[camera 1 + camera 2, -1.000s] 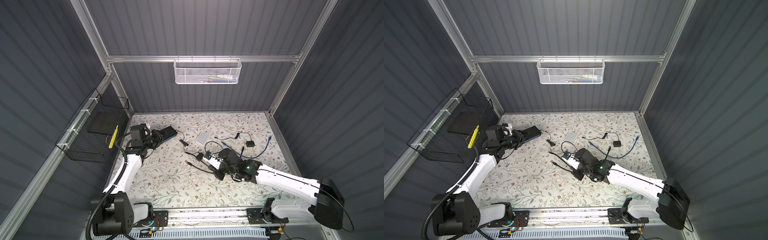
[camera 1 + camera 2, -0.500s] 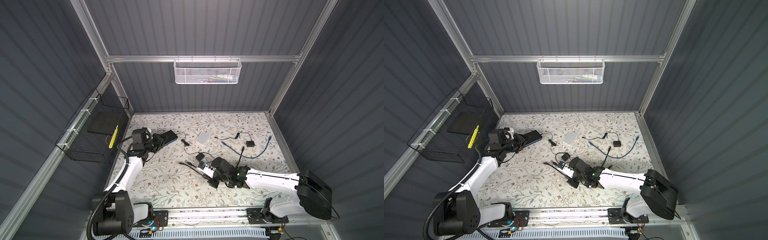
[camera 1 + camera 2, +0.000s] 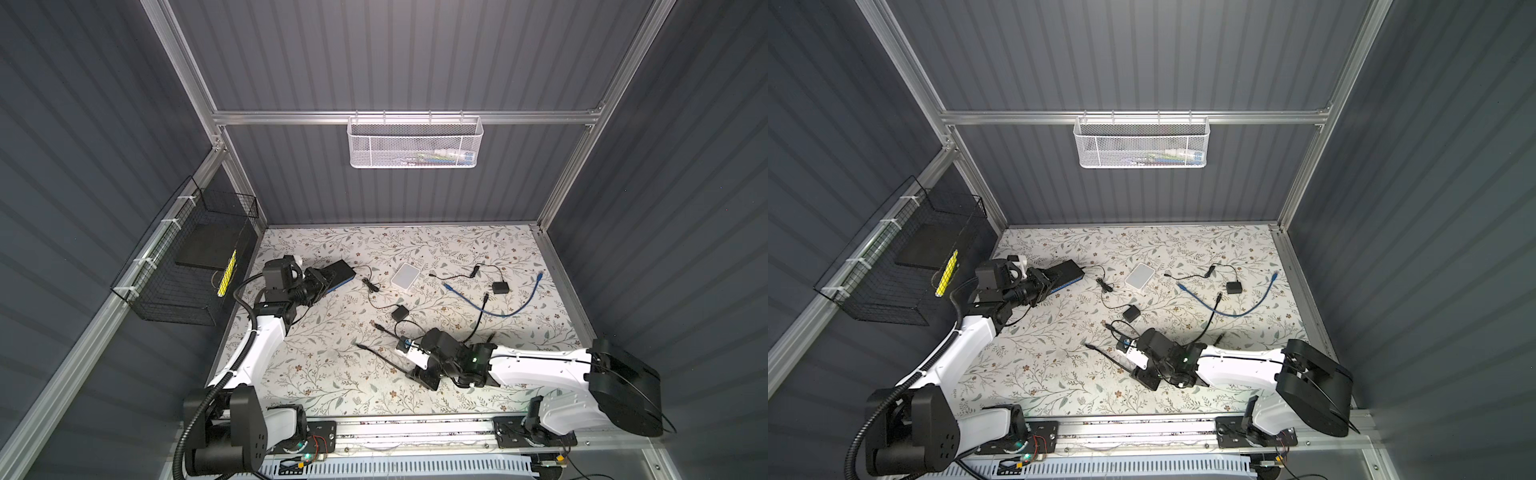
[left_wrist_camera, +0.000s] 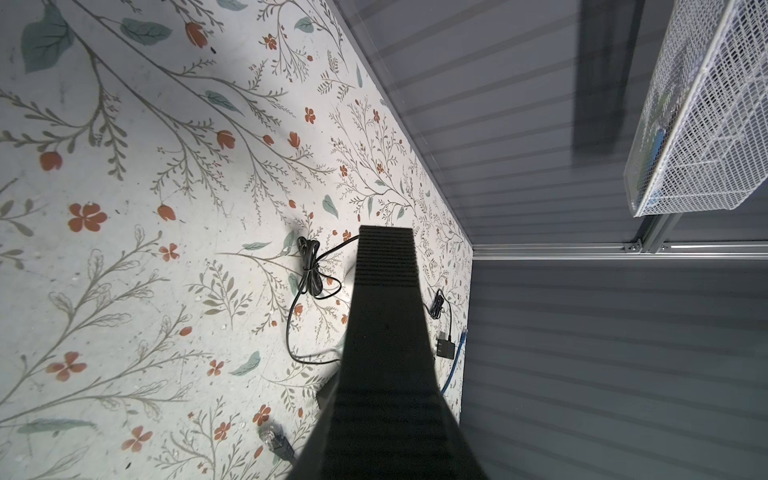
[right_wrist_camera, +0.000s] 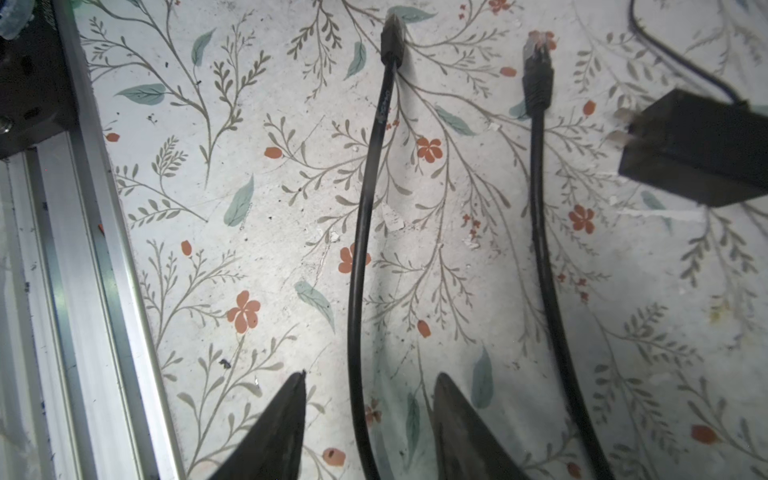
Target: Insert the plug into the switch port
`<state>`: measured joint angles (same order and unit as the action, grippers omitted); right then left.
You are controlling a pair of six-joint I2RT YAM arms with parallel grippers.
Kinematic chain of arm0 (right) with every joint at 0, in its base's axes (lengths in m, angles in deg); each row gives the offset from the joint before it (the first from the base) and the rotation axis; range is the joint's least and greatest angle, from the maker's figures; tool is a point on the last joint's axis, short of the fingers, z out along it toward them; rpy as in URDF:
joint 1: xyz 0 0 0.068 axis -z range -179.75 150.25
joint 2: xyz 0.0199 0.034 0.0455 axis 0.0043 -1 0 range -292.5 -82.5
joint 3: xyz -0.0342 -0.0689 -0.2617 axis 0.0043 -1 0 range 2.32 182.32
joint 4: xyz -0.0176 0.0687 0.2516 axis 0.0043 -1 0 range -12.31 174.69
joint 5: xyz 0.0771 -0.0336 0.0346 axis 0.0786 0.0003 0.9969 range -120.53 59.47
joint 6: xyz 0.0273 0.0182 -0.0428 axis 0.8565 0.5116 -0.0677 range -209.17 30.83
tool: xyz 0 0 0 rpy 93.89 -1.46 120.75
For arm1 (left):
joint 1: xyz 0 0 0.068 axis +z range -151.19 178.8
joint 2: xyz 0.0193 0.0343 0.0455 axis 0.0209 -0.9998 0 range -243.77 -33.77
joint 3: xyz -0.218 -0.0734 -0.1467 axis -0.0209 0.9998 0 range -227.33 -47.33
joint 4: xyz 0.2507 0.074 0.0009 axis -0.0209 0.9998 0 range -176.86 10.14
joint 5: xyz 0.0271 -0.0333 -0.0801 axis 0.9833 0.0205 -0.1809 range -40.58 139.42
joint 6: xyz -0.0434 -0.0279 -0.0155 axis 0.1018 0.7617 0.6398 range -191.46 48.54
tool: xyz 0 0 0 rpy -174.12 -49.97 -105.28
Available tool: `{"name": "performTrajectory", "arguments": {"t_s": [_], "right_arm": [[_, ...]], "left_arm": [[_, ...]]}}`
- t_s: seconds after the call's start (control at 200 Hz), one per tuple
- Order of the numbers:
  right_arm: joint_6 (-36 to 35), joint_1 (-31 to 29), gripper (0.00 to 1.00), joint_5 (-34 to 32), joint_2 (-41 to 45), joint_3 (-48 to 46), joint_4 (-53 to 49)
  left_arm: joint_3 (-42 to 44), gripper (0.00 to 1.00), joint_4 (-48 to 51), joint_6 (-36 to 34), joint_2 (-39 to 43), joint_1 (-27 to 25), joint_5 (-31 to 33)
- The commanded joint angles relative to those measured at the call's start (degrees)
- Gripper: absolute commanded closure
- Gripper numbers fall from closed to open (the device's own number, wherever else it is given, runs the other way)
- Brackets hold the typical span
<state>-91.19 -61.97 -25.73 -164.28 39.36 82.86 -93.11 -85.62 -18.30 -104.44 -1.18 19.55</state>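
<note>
Left gripper [image 3: 325, 281]: clamped on the end of the switch [image 3: 341, 272]. Right gripper [image 5: 370, 384]: jaws apart, astride cable [image 5: 358, 257] without gripping it; plug [image 5: 392, 37] lies ahead of its fingertips.

Overhead light brightens the mat [image 3: 415, 249] against dim walls [image 3: 415, 62], casting soft shadows by the right arm [image 3: 540, 368]; the switch [image 4: 386, 332] reads near-black, blurred close to the lens

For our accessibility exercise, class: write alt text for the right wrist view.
The right gripper stands open astride a black cable lying on the floral table, its plug pointing away. A second black cable and a black adapter lie alongside.
</note>
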Motion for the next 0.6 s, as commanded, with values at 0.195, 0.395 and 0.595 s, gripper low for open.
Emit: {"name": "performTrajectory", "arguments": {"t_s": [0.195,0.395,0.595], "right_arm": [[-5.32,0.5,0.39,1.58,-9.64,12.17,-0.99],[-8.94,1.29,0.36,3.0,-19.23,21.2,-0.04],[-10.01,2.86,0.36,4.75,-25.94,26.88,1.11]], "left_arm": [[1.1,1.0,2.19,-2.44,5.0,0.34,-0.56],[2.54,1.0,1.67,-2.19,5.19,0.34,-1.14],[2.56,1.0,1.88,-1.97,6.0,0.41,-1.39]]}}
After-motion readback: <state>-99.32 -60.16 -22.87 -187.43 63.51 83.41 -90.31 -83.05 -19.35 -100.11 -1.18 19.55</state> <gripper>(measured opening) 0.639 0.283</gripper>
